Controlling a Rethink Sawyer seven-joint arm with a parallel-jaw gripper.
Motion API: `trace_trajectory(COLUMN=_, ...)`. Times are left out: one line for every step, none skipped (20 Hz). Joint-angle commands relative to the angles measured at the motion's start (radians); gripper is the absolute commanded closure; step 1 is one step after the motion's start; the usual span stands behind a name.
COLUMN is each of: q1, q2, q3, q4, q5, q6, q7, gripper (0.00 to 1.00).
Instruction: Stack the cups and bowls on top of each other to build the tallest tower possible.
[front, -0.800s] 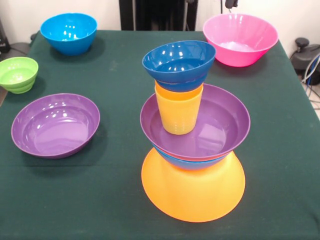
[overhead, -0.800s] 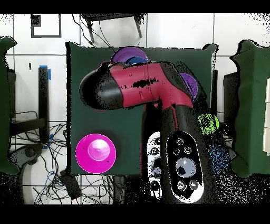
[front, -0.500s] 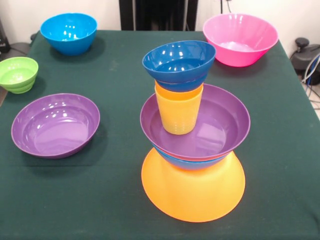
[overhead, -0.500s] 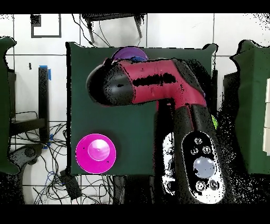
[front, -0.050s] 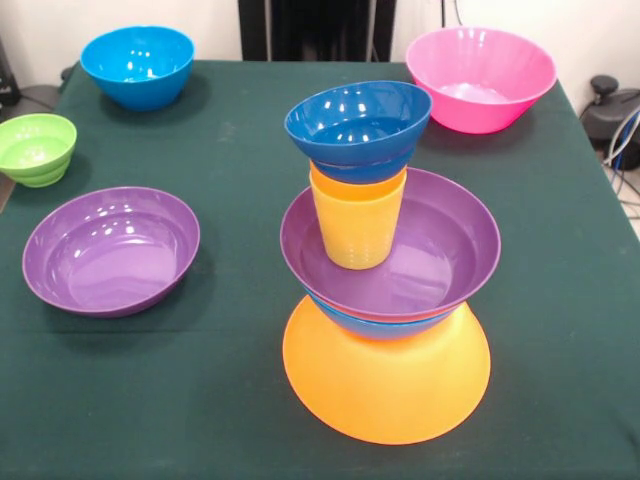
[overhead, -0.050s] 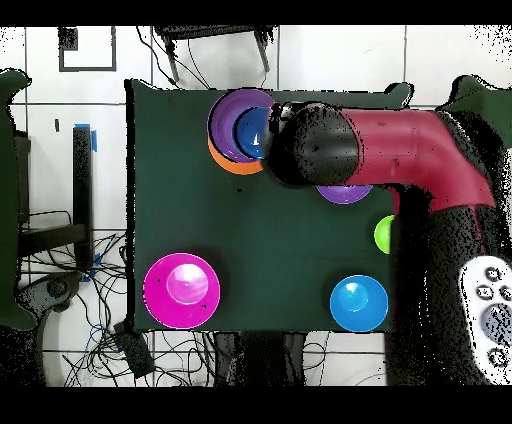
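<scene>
The tower stands at the front middle of the table. Its base is the upside-down yellow-orange bowl. On that sit a bright blue bowl, a purple bowl, a yellow cup and a dark blue bowl on top. From above the tower shows beside the black end of the red arm. Loose bowls lie around it: purple, green, bright blue and pink. The front view doesn't show the gripper.
In the overhead view the arm reaches over the table's right part and covers most of the loose purple bowl. Green bowl, blue bowl and pink bowl sit near the table's edges. Cables lie on the floor around the green-clothed table.
In the overhead view the arm has swung right, uncovering the tower and the bright blue bowl. Nothing on the table has moved in the front view.
</scene>
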Motion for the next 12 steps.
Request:
trace_trajectory(q1=-0.060, q2=0.129, q3=0.087, q4=0.003, q5=-0.110, q6=0.059, q7=-0.410, gripper=0.00)
trace_trajectory(q1=-0.067, q2=0.140, q3=0.088, q4=-0.004, q5=-0.118, q6=0.052, q7=-0.421, gripper=0.00)
trace_trajectory(q1=-0.076, q2=0.149, q3=0.090, q4=-0.006, q5=-0.123, q6=0.045, q7=-0.432, gripper=0.00)
trace_trajectory(q1=-0.083, q2=0.159, q3=0.092, q4=-0.013, q5=-0.129, q6=0.042, q7=-0.444, gripper=0.00)
trace_trajectory(q1=-0.090, q2=0.169, q3=0.093, q4=-0.014, q5=-0.136, q6=0.032, q7=-0.452, gripper=0.00)
trace_trajectory(q1=-0.098, q2=0.178, q3=0.095, q4=-0.016, q5=-0.143, q6=0.022, q7=-0.460, gripper=0.00)
trace_trajectory(q1=-0.106, q2=0.187, q3=0.096, q4=-0.017, q5=-0.150, q6=0.012, q7=-0.467, gripper=0.00)
trace_trajectory(q1=-0.113, q2=0.200, q3=0.098, q4=-0.021, q5=-0.159, q6=0.003, q7=-0.473, gripper=0.00)
trace_trajectory(q1=-0.120, q2=0.216, q3=0.101, q4=-0.028, q5=-0.169, q6=-0.004, q7=-0.483, gripper=0.00)
trace_trajectory(q1=-0.125, q2=0.230, q3=0.104, q4=-0.035, q5=-0.181, q6=-0.013, q7=-0.490, gripper=0.00)
trace_trajectory(q1=-0.130, q2=0.248, q3=0.105, q4=-0.044, q5=-0.195, q6=-0.023, q7=-0.495, gripper=0.00)
trace_trajectory(q1=-0.133, q2=0.265, q3=0.105, q4=-0.050, q5=-0.207, q6=-0.035, q7=-0.494, gripper=0.00)
